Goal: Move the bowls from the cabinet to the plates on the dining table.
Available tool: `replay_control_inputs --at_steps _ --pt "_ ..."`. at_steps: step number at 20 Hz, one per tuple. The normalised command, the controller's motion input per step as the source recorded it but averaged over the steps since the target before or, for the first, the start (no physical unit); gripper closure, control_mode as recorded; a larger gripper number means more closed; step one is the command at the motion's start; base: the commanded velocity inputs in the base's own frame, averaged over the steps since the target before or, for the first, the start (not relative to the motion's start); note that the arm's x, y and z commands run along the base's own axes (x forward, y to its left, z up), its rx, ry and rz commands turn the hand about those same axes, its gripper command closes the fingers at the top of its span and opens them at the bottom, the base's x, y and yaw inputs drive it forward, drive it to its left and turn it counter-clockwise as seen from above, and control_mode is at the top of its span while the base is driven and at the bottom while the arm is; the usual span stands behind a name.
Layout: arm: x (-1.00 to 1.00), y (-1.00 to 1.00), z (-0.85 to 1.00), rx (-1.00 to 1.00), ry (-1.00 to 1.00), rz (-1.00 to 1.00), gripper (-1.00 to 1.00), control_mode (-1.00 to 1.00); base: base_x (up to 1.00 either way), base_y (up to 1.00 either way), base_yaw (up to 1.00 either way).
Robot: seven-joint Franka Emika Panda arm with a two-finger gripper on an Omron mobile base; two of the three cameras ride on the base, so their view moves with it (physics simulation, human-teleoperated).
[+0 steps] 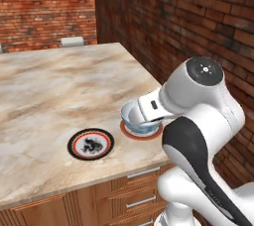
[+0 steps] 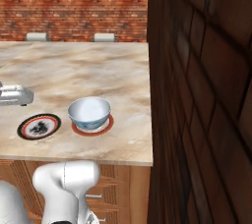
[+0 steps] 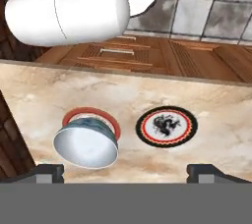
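Note:
A white bowl [image 1: 135,119] [image 2: 89,112] [image 3: 86,143] with a bluish patterned outside rests on one plate [image 1: 145,135] [image 2: 106,126] [image 3: 91,113], whose red ring shows around it, near the dining table's [image 1: 54,86] [image 2: 98,70] [image 3: 44,88] front right corner. Beside it lies a second plate [image 1: 91,144] [image 2: 39,126] [image 3: 166,126], bare, with its black figure showing. My gripper [image 3: 127,173] is open above the table with nothing between its fingertips [image 3: 49,172]. The hand [image 2: 15,95] hovers to the left of the bowl. The cabinet is out of view.
A dark brick wall [image 1: 198,17] [image 2: 202,95] runs close along the table's right side. Wooden drawer fronts [image 1: 134,195] [image 3: 113,53] sit under the table's front edge. Two chair backs [image 2: 37,36] [image 2: 104,37] stand at the far edge.

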Motion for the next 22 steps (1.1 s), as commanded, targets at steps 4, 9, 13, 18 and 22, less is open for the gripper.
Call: replay_control_inputs --at_steps 4,9,13,18,22 --pt "0.0 -0.18 0.03 -0.4 0.0 0.18 -1.0 -1.0 0.0 0.0 0.0" --pt "-0.11 -0.37 -0.11 -0.17 -0.03 0.23 -1.0 -1.0 0.0 0.0 0.0" --pt "-0.17 -0.54 -0.52 0.0 -0.08 0.29 -1.0 -1.0 0.0 0.0 0.0" --pt "0.0 -0.38 -0.41 0.06 -0.02 0.35 -1.0 -1.0 0.0 0.0 0.0" --pt "0.0 -0.13 -0.1 0.18 0.0 0.34 -1.0 -1.0 0.0 0.0 0.0"
